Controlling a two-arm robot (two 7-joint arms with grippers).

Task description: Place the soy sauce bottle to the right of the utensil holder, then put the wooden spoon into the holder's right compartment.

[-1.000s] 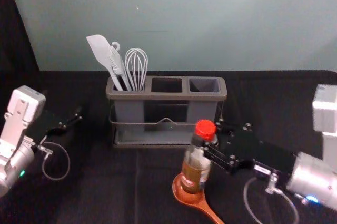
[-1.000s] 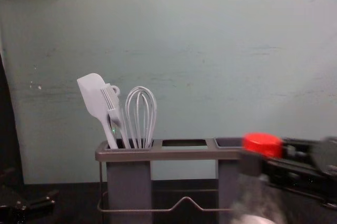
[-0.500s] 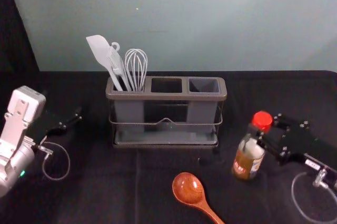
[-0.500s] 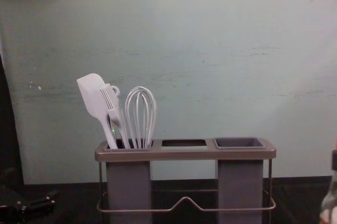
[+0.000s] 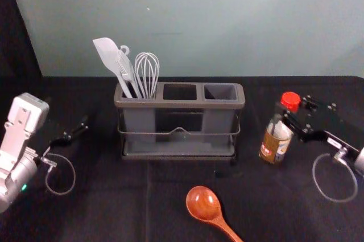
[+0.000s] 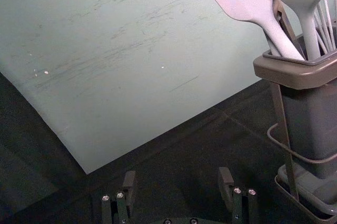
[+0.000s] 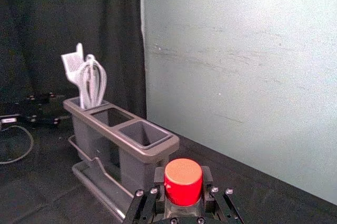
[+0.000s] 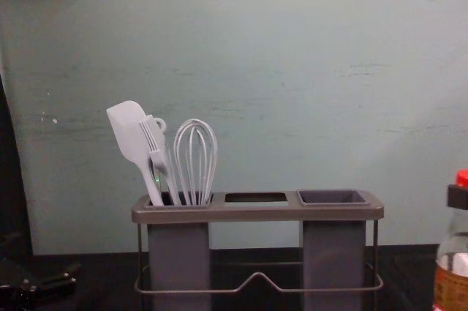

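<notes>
A pale green wall (image 5: 227,25) stands behind the table covered in black cloth (image 5: 114,208). On the cloth is the three-compartment grey plastic utensil holder with a brown-grey rim and wire rail (image 5: 182,105); take it as the centre of a clock over the head view. The left gripper (image 5: 84,126) is at nine o'clock, well apart from it, its fingers released and parted in its wrist view. The right gripper (image 5: 291,112), at three o'clock, has its fingers clenched around the neck of the clear soy sauce bottle with a red cap and orange-and-white label (image 5: 274,143). The bottle is between three and four o'clock, apart from the holder; whether its base touches the cloth I cannot tell. The reddish-brown wooden spoon (image 5: 203,202) lies between five and six o'clock, its handle running toward half past four. The white spatula (image 5: 108,54), white wire whisk (image 5: 147,74) and white brush (image 5: 126,65) stand in the left compartment, between ten and eleven.
</notes>
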